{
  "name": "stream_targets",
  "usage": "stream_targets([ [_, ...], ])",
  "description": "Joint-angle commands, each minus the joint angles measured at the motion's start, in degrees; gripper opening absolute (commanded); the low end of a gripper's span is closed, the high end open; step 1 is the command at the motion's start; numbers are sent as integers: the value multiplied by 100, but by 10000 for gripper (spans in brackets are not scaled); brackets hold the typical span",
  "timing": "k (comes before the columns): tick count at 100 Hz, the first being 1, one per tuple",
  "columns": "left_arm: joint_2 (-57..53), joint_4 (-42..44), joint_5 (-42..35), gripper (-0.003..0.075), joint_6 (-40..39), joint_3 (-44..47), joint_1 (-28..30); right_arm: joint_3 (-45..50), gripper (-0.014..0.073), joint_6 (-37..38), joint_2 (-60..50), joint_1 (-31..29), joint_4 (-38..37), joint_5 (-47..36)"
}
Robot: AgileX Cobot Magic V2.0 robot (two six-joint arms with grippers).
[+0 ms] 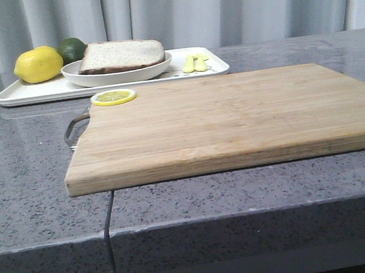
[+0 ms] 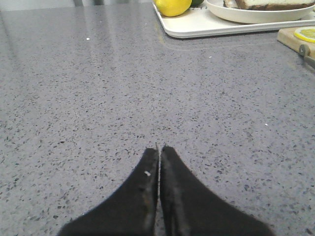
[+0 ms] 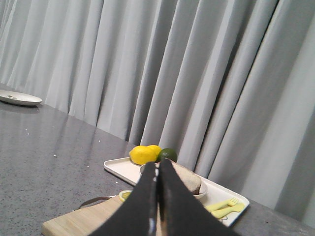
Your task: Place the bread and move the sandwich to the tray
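Sandwich (image 1: 122, 55): brown-crusted slices stacked on a round white plate (image 1: 117, 72); pale top face showing, no filling visible from the front. Beyond the right gripper's tips in the right wrist view, partly hidden by them.
Bread: top slice of the stack, pale crumb with dark crust; cannot tell it apart as a separate loose slice.
Tray (image 1: 32, 92): flat white rectangle with rounded corners at the far side of the bench, carrying the plate. Well ahead of the left gripper, off to one side of its line.
Lemon (image 1: 38, 64): whole, yellow, on the tray just beside the plate.
Lime (image 1: 71, 49): dark green, behind the lemon, touching or nearly touching it.
Yellow utensils (image 1: 195, 62): small pale-yellow fork and spoon on the tray, on the other side of the plate from the lemon.
Lemon slice (image 1: 113, 97): flat round on the far corner of the cutting board, near the tray's edge.
Cutting board (image 1: 233, 121): wooden, large, lying flat on the bench with a metal handle (image 1: 75, 127) at the corner nearest the lemon slice; under and ahead of the right gripper.
Left gripper (image 2: 159, 147): fingers pressed together, nothing between them; low over bare grey speckled bench (image 2: 98, 98), well apart from tray and board.
Right gripper (image 3: 158, 169): fingers together, holding nothing; raised above the board, aimed at the tray.
Second plate (image 3: 19, 98): small white plate, far off along the bench in the right wrist view.
Backdrop: grey pleated curtain (image 3: 197, 73) behind the bench.
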Motion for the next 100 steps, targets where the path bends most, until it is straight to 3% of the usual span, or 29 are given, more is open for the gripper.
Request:
stream_targets([
  [1,-168,-24,-395,-20,-68,90,-51,-146,-60,-49,-94,-25,39,-283],
  [57,-168,-24,-395,-20,-68,90,-51,-76,-60,-49,-89,-25,39,-311],
  [69,-168,-24,-395,-20,-68,90,-51,174,-60,129,-68,-135,-283,-773],
  [76,-168,-24,-395,-20,-68,90,-51,350,-60,815,-68,-350,-756,-990],
  [83,-168,-24,-395,-20,-68,90,-51,551,-60,1970,-68,-645,-1489,-1113],
  [100,-168,-24,-395,-20,-68,90,-51,1158,-60,5517,-68,-1618,-3861,-1331],
])
